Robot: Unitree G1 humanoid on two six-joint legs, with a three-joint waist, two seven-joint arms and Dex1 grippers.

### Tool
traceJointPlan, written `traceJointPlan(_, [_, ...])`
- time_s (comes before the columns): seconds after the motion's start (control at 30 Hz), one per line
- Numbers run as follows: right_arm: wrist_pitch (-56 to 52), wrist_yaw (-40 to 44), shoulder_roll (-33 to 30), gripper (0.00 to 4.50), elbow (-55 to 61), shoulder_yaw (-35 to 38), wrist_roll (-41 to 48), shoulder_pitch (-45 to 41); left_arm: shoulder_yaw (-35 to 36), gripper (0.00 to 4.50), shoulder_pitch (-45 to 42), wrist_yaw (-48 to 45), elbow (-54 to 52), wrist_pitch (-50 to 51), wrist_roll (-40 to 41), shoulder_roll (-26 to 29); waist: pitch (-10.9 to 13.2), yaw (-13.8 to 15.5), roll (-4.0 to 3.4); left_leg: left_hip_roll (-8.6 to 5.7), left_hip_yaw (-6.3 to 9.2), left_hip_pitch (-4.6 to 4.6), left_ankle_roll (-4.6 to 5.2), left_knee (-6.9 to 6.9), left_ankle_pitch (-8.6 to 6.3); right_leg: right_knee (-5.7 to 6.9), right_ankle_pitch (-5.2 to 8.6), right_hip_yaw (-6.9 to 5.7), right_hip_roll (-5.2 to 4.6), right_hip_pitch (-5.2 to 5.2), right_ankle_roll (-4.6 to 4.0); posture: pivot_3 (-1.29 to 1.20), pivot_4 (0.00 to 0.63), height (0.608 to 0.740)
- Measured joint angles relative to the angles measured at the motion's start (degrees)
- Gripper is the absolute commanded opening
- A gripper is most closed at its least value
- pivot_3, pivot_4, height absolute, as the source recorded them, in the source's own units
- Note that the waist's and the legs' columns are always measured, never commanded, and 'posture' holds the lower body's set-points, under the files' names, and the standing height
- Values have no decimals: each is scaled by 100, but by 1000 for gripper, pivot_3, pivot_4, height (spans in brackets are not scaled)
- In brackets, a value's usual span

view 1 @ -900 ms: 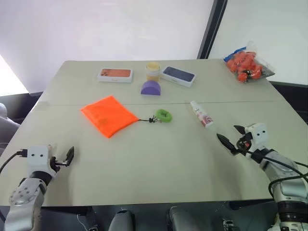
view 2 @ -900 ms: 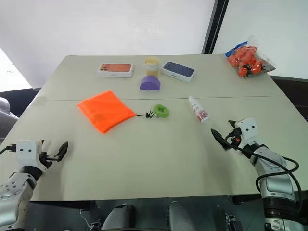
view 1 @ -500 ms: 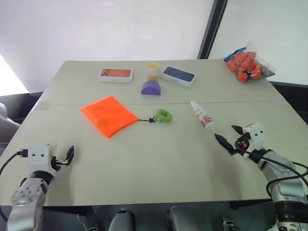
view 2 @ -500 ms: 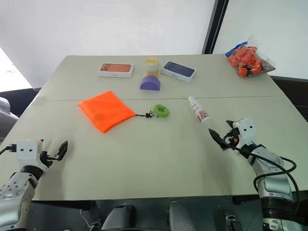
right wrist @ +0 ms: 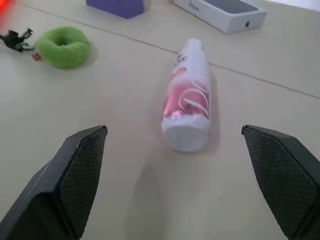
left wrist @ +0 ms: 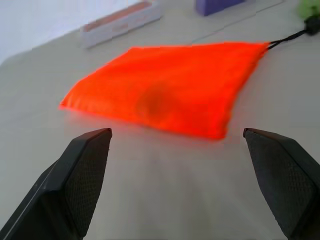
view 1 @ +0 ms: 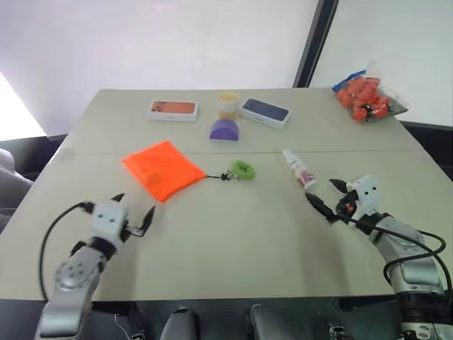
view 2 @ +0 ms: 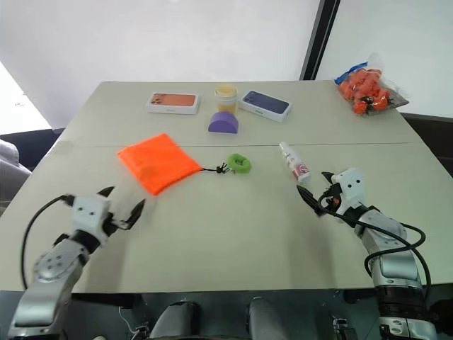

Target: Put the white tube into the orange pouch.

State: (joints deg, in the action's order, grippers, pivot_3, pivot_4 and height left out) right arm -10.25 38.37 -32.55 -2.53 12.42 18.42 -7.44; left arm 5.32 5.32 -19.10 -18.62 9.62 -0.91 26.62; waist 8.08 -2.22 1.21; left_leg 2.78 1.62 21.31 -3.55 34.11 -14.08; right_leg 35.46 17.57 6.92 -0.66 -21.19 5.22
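I can't read the print on the white tube (right wrist: 187, 107); in my left wrist view, the green ring (left wrist: 311, 7) is cut off at the edge.

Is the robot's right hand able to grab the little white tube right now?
Probably yes. The right gripper is open and points at the white tube, which lies flat on the table just ahead, with nothing between them.

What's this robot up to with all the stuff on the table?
It is about to put the white tube into the orange pouch. Nothing is held yet: both lie flat on the table. The left claw hangs open just short of the pouch, and the right claw hangs open just short of the tube.
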Motion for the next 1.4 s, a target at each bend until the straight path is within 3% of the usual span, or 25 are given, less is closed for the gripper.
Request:
traceJointPlan(0.2, [-464,64,120,4480,955,-353,218,142,-1540,4500,-1021,526,252,290,-2315,121,-4,-45,-5,1,0,2,1,-2,0,-1,-11,1,4,-4,17,0,150,723])
traceJointPlan(0.37, [-962,155,180,4480,1828,-791,434,241,-1983,4500,-1244,741,518,697,-3099,-231,-4,-25,-5,2,10,5,1,-6,0,9,-15,-5,7,-11,29,0,150,723])
traceJointPlan(0.7, [-1201,82,448,4480,2211,-1275,432,245,-1927,4500,-1790,1063,1319,917,-3399,-394,-3,-27,-1,1,10,4,5,8,3,12,-19,-5,6,-8,27,0,150,723])
traceJointPlan(1.17, [-1425,-83,474,4480,2331,-1400,432,173,-1533,4500,-1779,1445,1359,1019,-3409,-421,-3,-23,-1,1,11,4,5,7,4,16,-27,-7,6,-9,43,0,150,723])
traceJointPlan(1.4, [-1483,-111,497,4480,2331,-1403,433,94,-998,4500,-1849,1559,1385,1225,-2904,-760,-4,-22,1,1,11,5,5,7,4,18,-30,-8,6,-10,48,0,150,723])
